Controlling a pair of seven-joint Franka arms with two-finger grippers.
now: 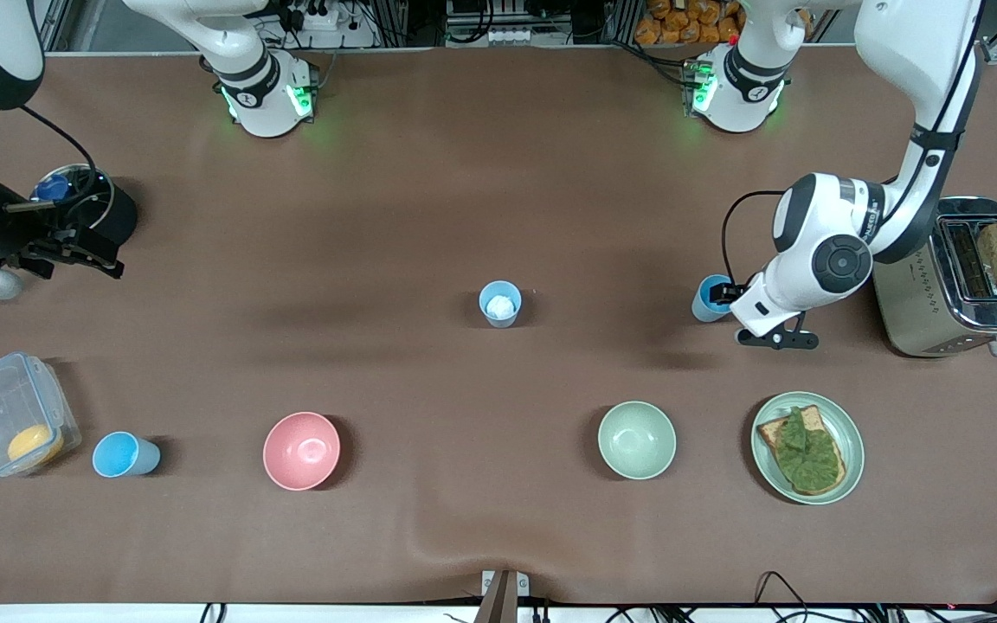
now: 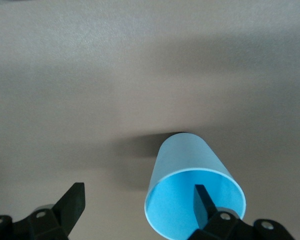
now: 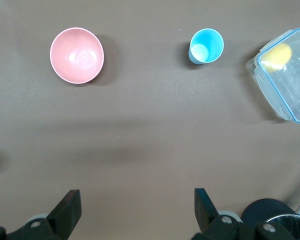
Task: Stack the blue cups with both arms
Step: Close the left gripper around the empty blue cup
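Bowls along the near edge, cups scattered, left gripper at a cup.

The green bowl [image 1: 636, 439] and pink bowl [image 1: 301, 450] sit toward the near edge, with a blue cup [image 1: 123, 454] beside a clear box [image 1: 12, 424] near the corner at the right arm's end. A paler cup [image 1: 499, 304] holding something white stands mid-table. The left gripper [image 1: 721, 294] is spread wide at a third cup [image 1: 710, 298] near the toaster [image 1: 954, 281], one finger [image 2: 204, 204] inside its rim, the other outside, not clamped. The right gripper [image 1: 74, 251] hangs released by the right arm's edge.
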